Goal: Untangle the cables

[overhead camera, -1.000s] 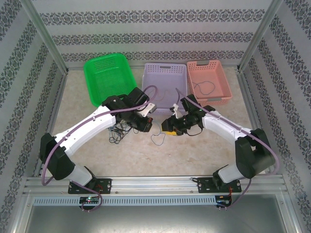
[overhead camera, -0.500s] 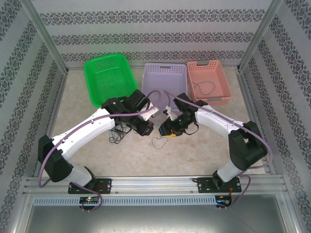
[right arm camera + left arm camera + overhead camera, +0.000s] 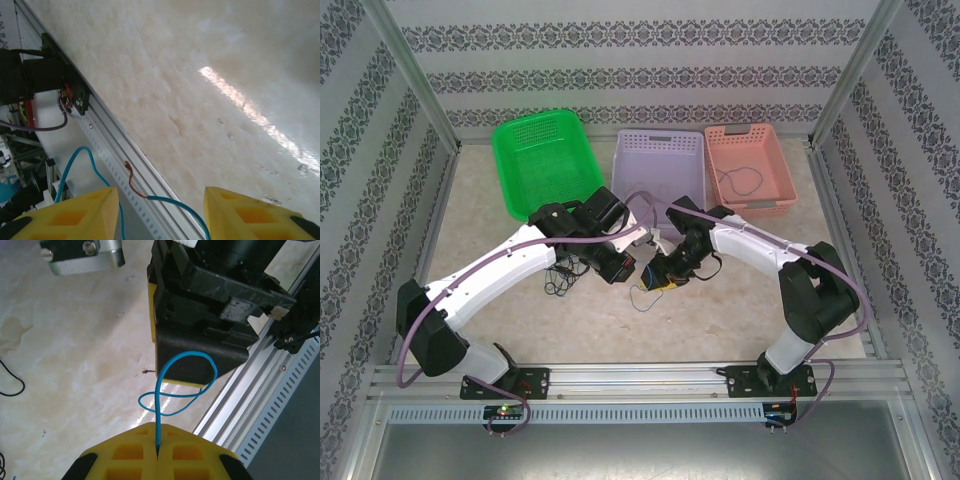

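Observation:
My left gripper [image 3: 157, 441] is shut on a thin blue-green cable [image 3: 159, 410], whose strand rises from the closed yellow fingers and curls into a loop [image 3: 196, 386] against the right gripper's black body [image 3: 200, 335]. In the top view the left gripper [image 3: 623, 266] and right gripper [image 3: 661, 276] sit close together mid-table, the blue loop [image 3: 642, 297] hanging just below them. My right gripper [image 3: 160, 212] is open; the blue cable [image 3: 175, 202], with a bare copper end [image 3: 130, 179], passes between its yellow fingers without being pinched. A small black tangle of cables [image 3: 563, 276] lies left of the left gripper.
Three baskets stand at the back: green [image 3: 542, 160], lilac [image 3: 658, 160], and pink [image 3: 752, 168] with a thin black cable [image 3: 740, 180] inside. The aluminium rail [image 3: 640, 378] runs along the near edge. A black strand [image 3: 12, 382] lies on the marbled tabletop.
The right arm has shifted slightly left, its gripper still close to the left gripper. The blue loop shifted slightly left with them. The left arm has barely moved.

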